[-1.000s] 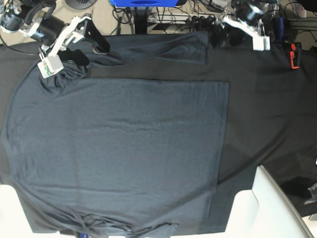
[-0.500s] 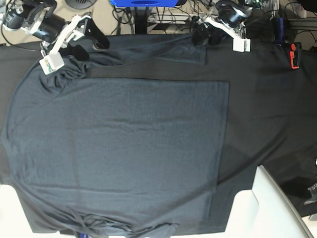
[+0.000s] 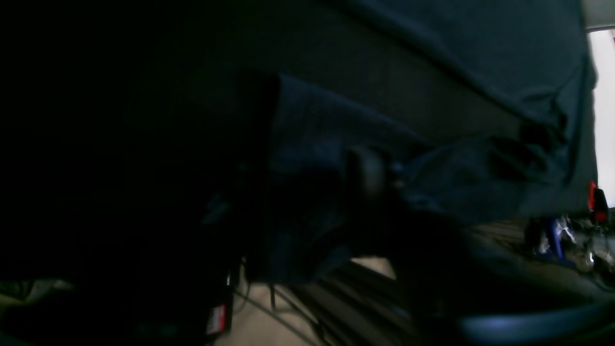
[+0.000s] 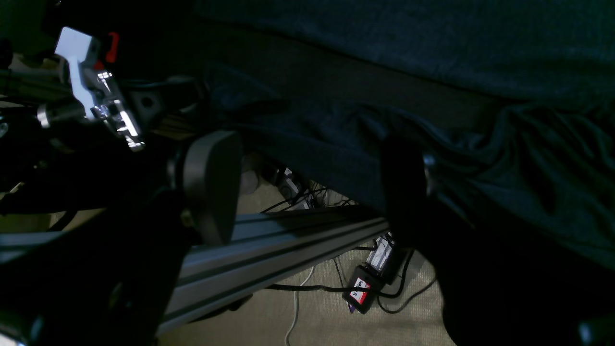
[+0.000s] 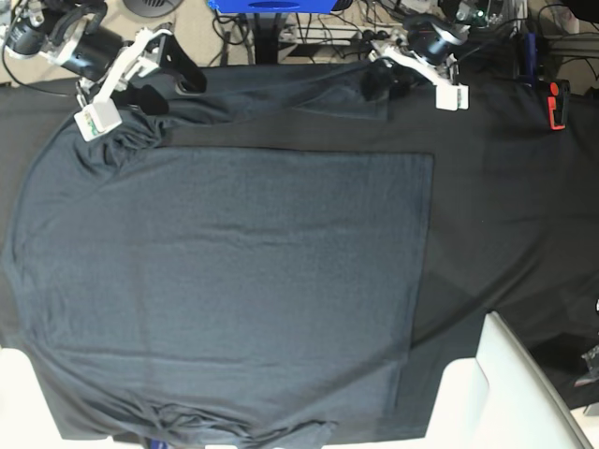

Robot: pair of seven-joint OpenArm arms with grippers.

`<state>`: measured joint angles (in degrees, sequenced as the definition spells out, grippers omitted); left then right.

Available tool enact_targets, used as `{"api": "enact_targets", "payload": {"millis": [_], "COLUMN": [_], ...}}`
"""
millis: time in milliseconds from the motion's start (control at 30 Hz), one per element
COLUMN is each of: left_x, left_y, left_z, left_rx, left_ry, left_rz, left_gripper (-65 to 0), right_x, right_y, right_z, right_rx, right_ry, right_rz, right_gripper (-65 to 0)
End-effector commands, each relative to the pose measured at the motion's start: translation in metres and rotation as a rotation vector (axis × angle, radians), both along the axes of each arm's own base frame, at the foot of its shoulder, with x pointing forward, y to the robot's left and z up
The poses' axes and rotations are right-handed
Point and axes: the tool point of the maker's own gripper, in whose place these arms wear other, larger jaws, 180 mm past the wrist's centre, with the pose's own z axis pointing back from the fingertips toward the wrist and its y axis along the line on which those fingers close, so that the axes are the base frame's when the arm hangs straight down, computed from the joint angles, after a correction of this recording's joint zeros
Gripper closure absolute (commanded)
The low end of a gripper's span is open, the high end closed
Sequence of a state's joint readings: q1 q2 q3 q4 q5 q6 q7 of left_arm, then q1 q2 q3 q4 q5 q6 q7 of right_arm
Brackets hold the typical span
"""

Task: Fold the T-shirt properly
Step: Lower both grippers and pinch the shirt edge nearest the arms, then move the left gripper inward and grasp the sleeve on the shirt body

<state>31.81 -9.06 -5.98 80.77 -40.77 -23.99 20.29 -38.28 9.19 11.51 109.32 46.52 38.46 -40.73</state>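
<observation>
The dark grey T-shirt [image 5: 234, 281] lies spread flat on the black tablecloth [image 5: 505, 206], with one long sleeve [image 5: 309, 94] stretched along the far edge. My left gripper [image 5: 379, 82] sits at that sleeve's cuff. In the left wrist view the left gripper [image 3: 312, 168] has sleeve fabric [image 3: 312, 129] bunched between its narrowed fingers. My right gripper [image 5: 168, 91] is at the shoulder end, far left. In the right wrist view the right gripper [image 4: 307, 192] stands wide open, both fingers above the wrinkled shirt [image 4: 528, 158] at the table's edge.
A red clamp [image 5: 558, 105] holds the tablecloth at the far right edge. A white object [image 5: 505, 393] juts in at the bottom right. Behind the table are a blue object [image 5: 271, 6] and cables. An aluminium rail [image 4: 288, 245] runs under the table's edge.
My left arm has moved left along the far edge to the sleeve's cuff, and its jaws are closing there. The right arm has barely shifted and stays open.
</observation>
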Motion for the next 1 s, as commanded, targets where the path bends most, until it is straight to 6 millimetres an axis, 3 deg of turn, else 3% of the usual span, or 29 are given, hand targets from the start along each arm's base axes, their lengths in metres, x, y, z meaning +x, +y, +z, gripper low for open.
{"api": "enact_targets", "payload": {"millis": [0, 33, 100, 167, 433, 633, 800, 967], "left_x": [0.004, 0.007, 0.013, 0.02, 0.057, 0.09, 0.12, 0.127], "left_y": [-0.006, -0.008, -0.011, -0.013, -0.03, -0.033, -0.043, -0.049], "left_z": [0.004, 0.004, 0.006, 0.01, 0.073, 0.103, 0.125, 0.128], "left_rx": [-0.015, -0.019, -0.023, -0.022, 0.0, 0.041, 0.046, 0.036], "left_ry": [-0.007, -0.005, -0.004, -0.011, -0.166, -0.198, -0.247, -0.238], "left_rz": [-0.021, -0.03, -0.049, -0.064, -0.174, -0.16, -0.202, -0.211], "left_gripper": [-5.1, 0.0, 0.0, 0.0, 0.0, 0.0, 0.0, 0.0], "right_x": [0.004, 0.004, 0.005, 0.009, 0.025, 0.013, 0.003, 0.013], "right_y": [0.001, 0.001, 0.0, -0.017, -0.085, -0.129, -0.14, -0.153], "right_z": [0.01, 0.01, 0.01, 0.01, 0.011, -0.034, -0.062, -0.087], "right_rx": [0.025, 0.025, 0.024, -0.008, -0.115, -0.102, -0.078, -0.097], "right_ry": [-0.037, -0.037, -0.04, -0.048, -0.075, 0.06, 0.146, 0.21], "right_rz": [0.0, 0.0, -0.007, -0.047, -0.221, -0.423, -0.48, -0.541], "right_gripper": [-42.6, -42.6, -42.6, -42.6, -42.5, -42.5, -42.5, -42.5]}}
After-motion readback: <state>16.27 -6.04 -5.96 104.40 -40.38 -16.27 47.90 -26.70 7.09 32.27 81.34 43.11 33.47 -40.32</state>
